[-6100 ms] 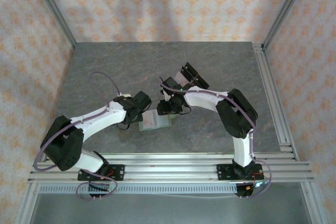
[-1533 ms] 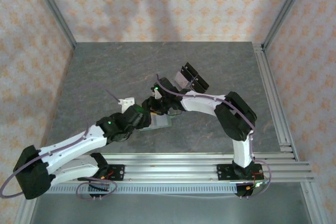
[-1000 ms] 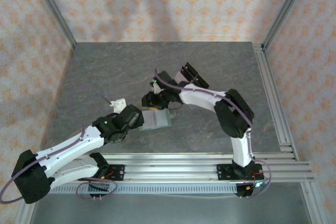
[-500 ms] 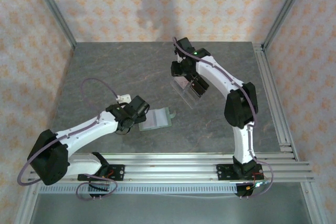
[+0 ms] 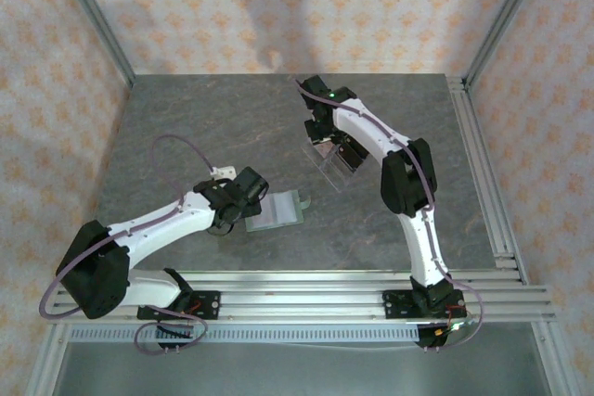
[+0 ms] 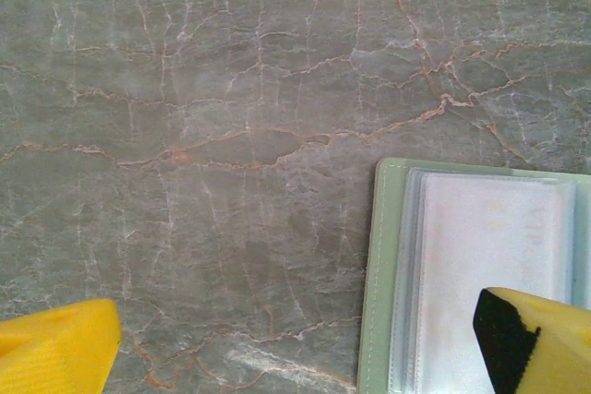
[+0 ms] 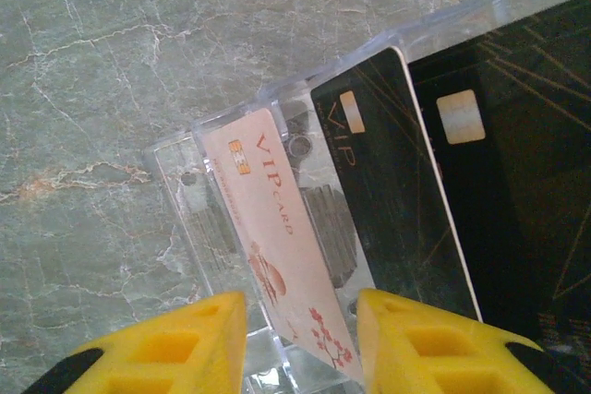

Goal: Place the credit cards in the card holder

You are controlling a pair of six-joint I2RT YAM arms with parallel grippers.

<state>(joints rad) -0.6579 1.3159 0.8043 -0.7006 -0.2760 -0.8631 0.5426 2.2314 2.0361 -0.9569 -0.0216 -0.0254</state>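
Note:
The card holder [image 5: 278, 210] lies open and flat on the table, sage green, with a clear sleeve. In the left wrist view its green edge [image 6: 373, 274] frames a pale card [image 6: 480, 237] inside the sleeve. My left gripper [image 6: 295, 348] is open, its right fingertip [image 6: 536, 339] over the card holder; from above, the left gripper [image 5: 251, 203] sits at the holder's left edge. My right gripper [image 7: 300, 343] is open, straddling a pinkish-white credit card [image 7: 272, 246] standing in the rack, and I cannot see its pads touching it. Seen from above, the right gripper [image 5: 324, 134] hangs over the rack.
The clear acrylic rack [image 7: 185, 168] stands at the table's back middle [image 5: 338, 162] and holds two black cards [image 7: 397, 191] beside the pink one. Aluminium rails [image 5: 483, 173] run along the right and near edges. Bare stone table [image 5: 186, 118] lies to the left.
My right gripper left the card holder and swung back to the rack, now lowered around the pink card. The left arm shifted, its gripper staying at the holder's left edge.

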